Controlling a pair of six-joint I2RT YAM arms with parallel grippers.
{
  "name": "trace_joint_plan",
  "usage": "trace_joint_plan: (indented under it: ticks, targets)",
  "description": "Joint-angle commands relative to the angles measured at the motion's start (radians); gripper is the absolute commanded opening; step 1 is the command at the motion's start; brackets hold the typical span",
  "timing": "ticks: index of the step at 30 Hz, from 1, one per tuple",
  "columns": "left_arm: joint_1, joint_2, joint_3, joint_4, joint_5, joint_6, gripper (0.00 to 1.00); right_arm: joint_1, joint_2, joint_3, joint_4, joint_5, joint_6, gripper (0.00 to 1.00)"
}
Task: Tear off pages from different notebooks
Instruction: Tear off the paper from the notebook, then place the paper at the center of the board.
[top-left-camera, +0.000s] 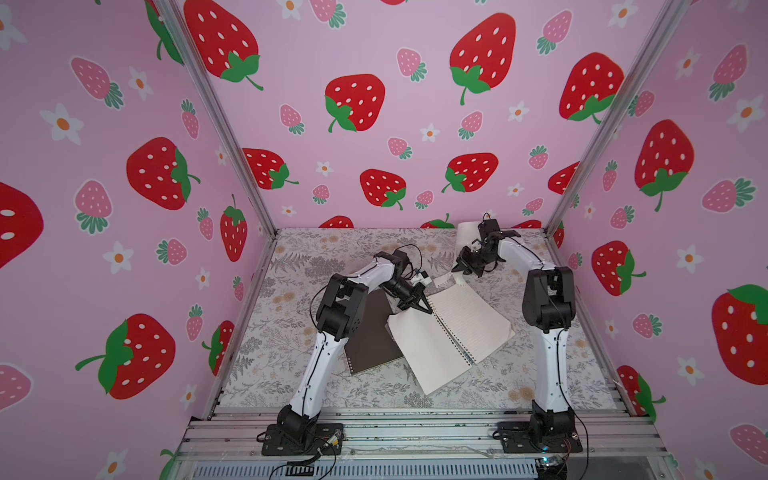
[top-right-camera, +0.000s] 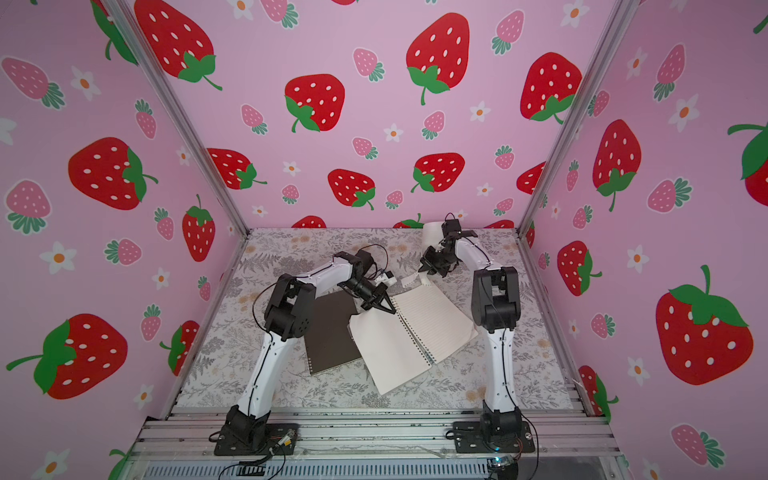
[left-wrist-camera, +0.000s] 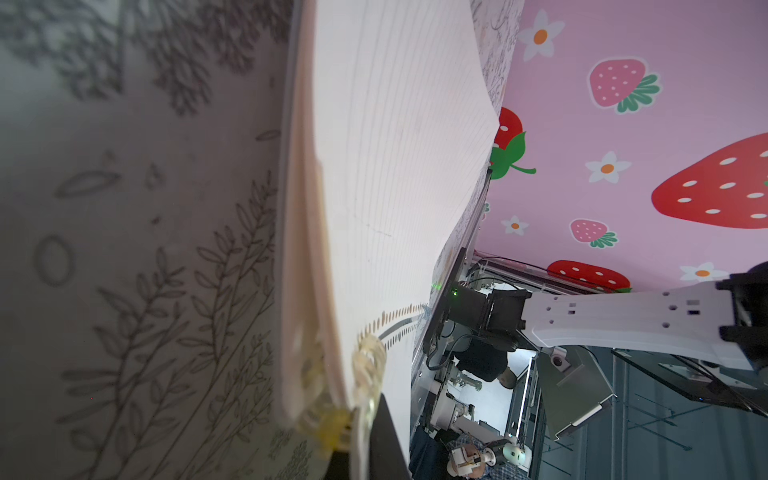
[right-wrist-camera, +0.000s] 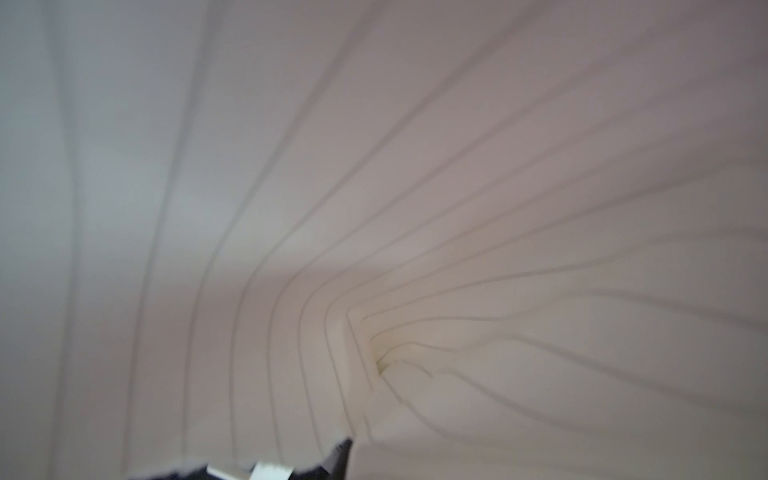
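The cream notebook (top-left-camera: 432, 353) (top-right-camera: 395, 353) lies open mid-table, lined sheets (top-left-camera: 473, 320) right of its spiral. My left gripper (top-left-camera: 422, 306) (top-right-camera: 384, 306) is shut on its far corner by the spiral; the left wrist view shows the sheets (left-wrist-camera: 399, 166) running into the jaws (left-wrist-camera: 368, 436). My right gripper (top-left-camera: 465, 268) (top-right-camera: 430, 266), raised behind the notebook, is shut on a page (top-left-camera: 467, 232) (right-wrist-camera: 374, 208) that curls up past the arm. A punched strip (top-left-camera: 444, 280) hangs below it. The dark notebook (top-left-camera: 370, 345) (top-right-camera: 332, 336) lies shut on the left, partly under my left arm.
The floral table cover (top-left-camera: 291, 332) is bounded by strawberry-print walls with metal posts (top-left-camera: 582, 174) at the back corners. Aluminium rails (top-left-camera: 415, 428) carrying both arm bases run along the front edge.
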Motion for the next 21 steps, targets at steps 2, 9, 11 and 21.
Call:
trace_joint_plan:
  ticks: [2,9,11,21]
  targets:
    - [0.011,-0.022,0.015,0.009,0.018,-0.005,0.00,0.001,-0.158,-0.139,0.076,0.000,-0.006,0.00]
    - [0.043,-0.034,0.032,-0.007,-0.019,-0.002,0.00,-0.058,-0.329,-0.374,0.151,0.062,0.040,0.00]
    - [0.045,-0.039,0.026,-0.006,-0.021,0.001,0.00,-0.104,-0.337,-0.408,0.156,0.071,0.070,0.09]
    - [0.039,-0.034,0.011,0.001,-0.011,0.006,0.00,-0.231,-0.329,-0.497,0.176,0.049,0.131,0.72]
